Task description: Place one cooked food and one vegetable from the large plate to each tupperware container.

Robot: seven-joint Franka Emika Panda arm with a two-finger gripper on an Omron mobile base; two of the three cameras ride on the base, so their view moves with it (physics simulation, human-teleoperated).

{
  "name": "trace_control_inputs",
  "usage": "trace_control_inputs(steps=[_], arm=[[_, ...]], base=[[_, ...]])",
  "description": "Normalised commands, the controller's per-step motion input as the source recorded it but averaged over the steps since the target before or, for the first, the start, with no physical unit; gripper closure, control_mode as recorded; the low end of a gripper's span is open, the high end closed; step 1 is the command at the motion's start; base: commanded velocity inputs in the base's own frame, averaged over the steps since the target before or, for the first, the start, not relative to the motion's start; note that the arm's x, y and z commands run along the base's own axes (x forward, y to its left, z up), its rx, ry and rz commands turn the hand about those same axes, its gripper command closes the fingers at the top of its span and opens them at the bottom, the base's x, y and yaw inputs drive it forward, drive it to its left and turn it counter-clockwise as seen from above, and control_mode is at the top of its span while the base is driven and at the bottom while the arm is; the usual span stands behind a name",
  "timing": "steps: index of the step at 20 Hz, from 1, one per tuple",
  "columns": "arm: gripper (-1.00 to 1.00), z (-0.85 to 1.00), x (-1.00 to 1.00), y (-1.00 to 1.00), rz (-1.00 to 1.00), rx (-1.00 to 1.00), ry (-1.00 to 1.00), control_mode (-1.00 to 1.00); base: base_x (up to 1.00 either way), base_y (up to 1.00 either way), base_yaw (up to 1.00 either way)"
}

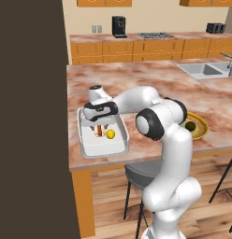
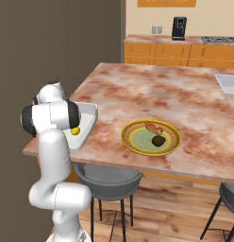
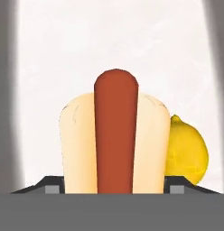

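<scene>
A: Item one, the gripper [image 1: 100, 129]. Position?

B: Down inside the tupperware container [image 1: 86, 148], over its white floor. Its jaws sit narrowed on either side of a hot dog [image 3: 114, 140], bun between the fingertips, sausage running straight away from the hand. It looks gripped.

A: Item two, beside it?

B: A lemon [image 3: 187, 152], yellow, touching the bun on one side, lying on the tub floor just next to the gripper.

A: Item three, the large plate [image 2: 133, 129]?

B: Well off to the arm's right on the marbled counter [image 2: 137, 94]. Yellow rim, green centre. It carries a second hot dog [image 2: 153, 126] and a dark round item [image 2: 158, 140].
</scene>
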Motion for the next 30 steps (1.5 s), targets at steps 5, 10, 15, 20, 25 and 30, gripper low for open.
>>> trace_control_inputs(steps=[5,10,15,20,25,30], arm=[[-1.0,0.23,-0.16,-0.06,0.0,0.0,0.01,-1.0],[-1.0,0.57,-0.43,-0.19,0.0,0.0,0.0,-1.0],[-1.0,0.35,-0.81,-0.66,-0.03,0.0,-0.04,-1.0],[-1.0,0.42,-1.0,-1.0,-0.01,0.0,-0.22,-1.0],[-1.0,0.49,-0.98,-0.95,0.0,0.02,-0.11,-1.0],[-1.0,0.0,-0.65,-0.53,0.0,0.04,0.0,-1.0]], base=[[0.0,0.0,0.0],[0.0,0.0,0.0],[0.0,0.0,0.0],[0.0,0.0,0.0],[0.0,0.0,0.0],[0.0,0.0,0.0]])
